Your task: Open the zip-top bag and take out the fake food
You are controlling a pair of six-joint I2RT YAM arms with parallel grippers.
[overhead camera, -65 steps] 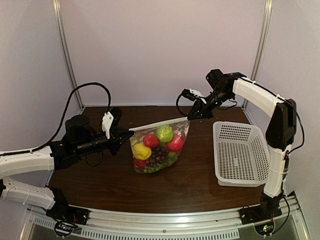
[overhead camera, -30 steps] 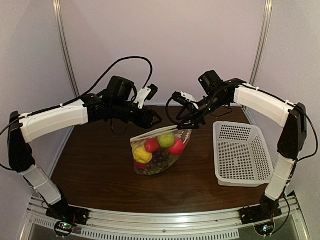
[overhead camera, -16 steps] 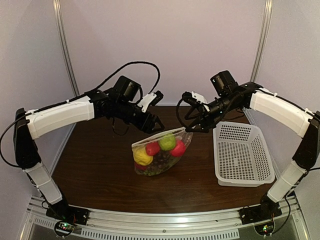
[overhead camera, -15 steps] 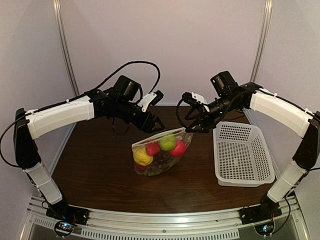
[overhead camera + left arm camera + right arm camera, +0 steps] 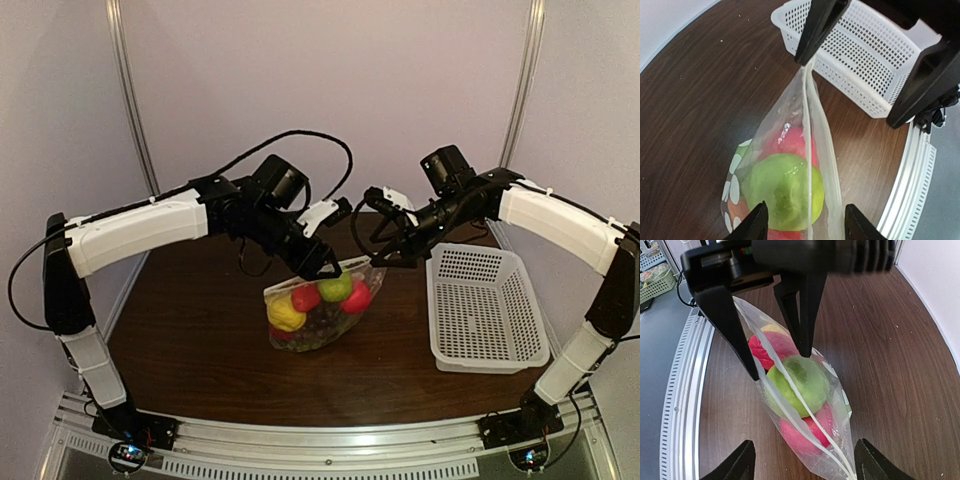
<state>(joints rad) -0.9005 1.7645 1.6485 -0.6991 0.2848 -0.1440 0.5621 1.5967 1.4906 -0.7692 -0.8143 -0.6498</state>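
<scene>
The zip-top bag (image 5: 318,305) stands on the dark table, its white zip strip (image 5: 806,150) running along the top. Through the clear plastic I see the fake food: a green apple (image 5: 797,382), red fruits (image 5: 805,432), a yellow lemon (image 5: 283,310) and dark grapes (image 5: 320,320). My left gripper (image 5: 325,268) is open and straddles the middle of the bag's top edge, one finger on each side (image 5: 807,222). My right gripper (image 5: 385,257) is open too, with the bag's right end between its fingers (image 5: 805,465). One right fingertip (image 5: 812,47) meets the end of the zip strip.
A white perforated basket (image 5: 485,305) stands on the table to the right of the bag, close under the right arm. The metal rail (image 5: 330,440) runs along the table's near edge. Walls and corner posts close in the back and sides.
The left arm has swung right and down, bringing its gripper onto the middle of the bag's top edge, and its jaws have widened. The right gripper has hardly moved in the last half second.
</scene>
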